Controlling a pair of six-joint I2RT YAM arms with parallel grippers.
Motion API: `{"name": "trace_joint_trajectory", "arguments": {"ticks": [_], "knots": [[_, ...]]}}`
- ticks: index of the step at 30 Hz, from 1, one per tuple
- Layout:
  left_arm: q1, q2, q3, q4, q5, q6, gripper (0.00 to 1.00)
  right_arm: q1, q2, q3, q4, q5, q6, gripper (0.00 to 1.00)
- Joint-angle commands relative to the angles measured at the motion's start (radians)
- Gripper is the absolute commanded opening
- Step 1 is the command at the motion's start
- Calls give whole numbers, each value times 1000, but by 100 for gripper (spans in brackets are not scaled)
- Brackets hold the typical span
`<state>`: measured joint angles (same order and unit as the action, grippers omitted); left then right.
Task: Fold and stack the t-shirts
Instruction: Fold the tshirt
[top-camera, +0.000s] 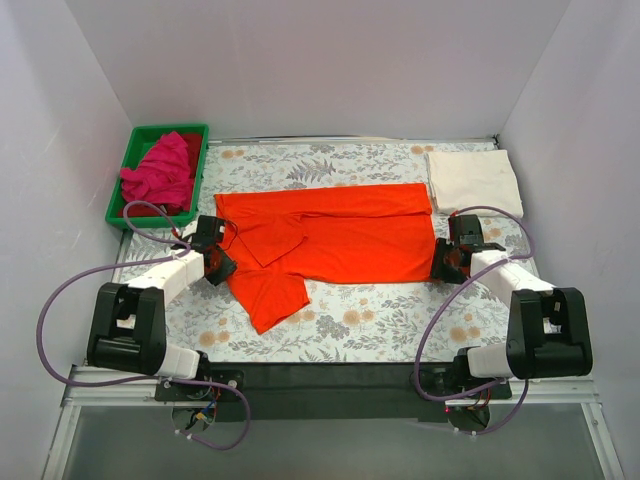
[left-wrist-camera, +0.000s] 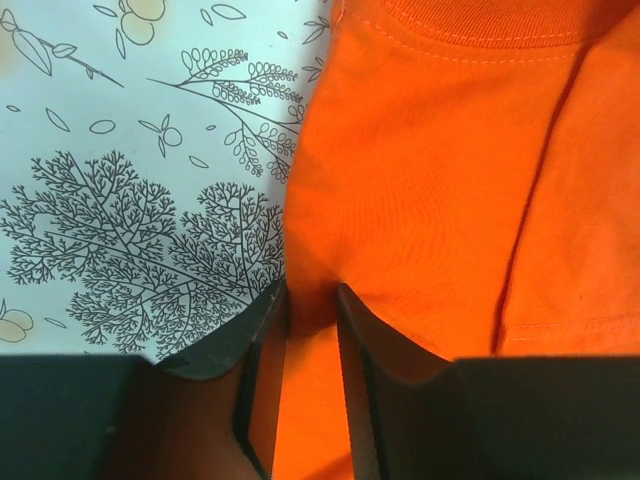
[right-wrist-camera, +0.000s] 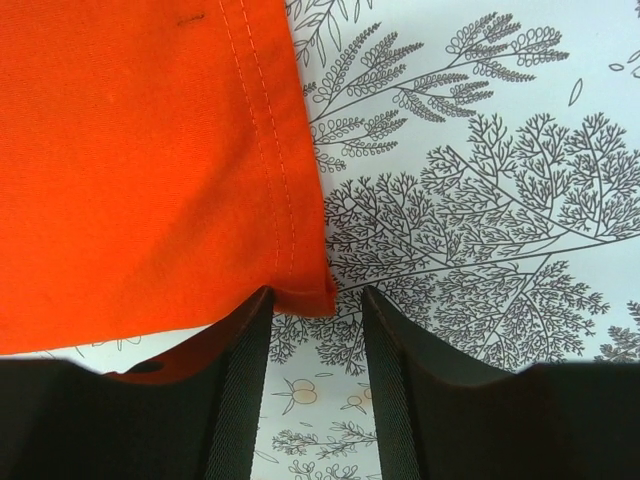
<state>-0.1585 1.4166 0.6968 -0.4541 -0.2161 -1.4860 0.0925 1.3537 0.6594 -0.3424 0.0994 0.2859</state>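
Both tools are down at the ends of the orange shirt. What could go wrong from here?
The hem corner of the orange-red shirt sits at one finger of the right tool, barely inside the gap; closing may miss it.
The left tool straddles fabric lying on the floral cloth; it might pinch both.
The loose sleeve could drag and unfold.

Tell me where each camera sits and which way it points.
Top external: above and behind the bases, looking down on the floral cloth; left arm and right arm show.
Left wrist: on the left arm, facing down at the edge of the orange-red t-shirt; left fingers show.
Right wrist: on the right arm, facing down at a hemmed shirt corner; right fingers show.
Shared: all see that shirt on the cloth.
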Motion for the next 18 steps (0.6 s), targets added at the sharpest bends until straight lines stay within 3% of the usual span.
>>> {"name": "trace_joint_trajectory", "arguments": {"ticks": [1, 8, 12, 18], "knots": [[4, 27, -25, -12, 41, 9, 23, -2, 19, 3, 36, -3, 15, 40], [2, 24, -17, -35, 50, 15, 5, -5, 18, -24, 17, 5, 12, 29], [4, 6, -3, -89, 44, -2, 0, -8, -25, -27, -16, 17, 7, 2], [13, -76, 26, -194, 29, -10, 0, -30, -160, -6, -105, -15, 33, 1]]}}
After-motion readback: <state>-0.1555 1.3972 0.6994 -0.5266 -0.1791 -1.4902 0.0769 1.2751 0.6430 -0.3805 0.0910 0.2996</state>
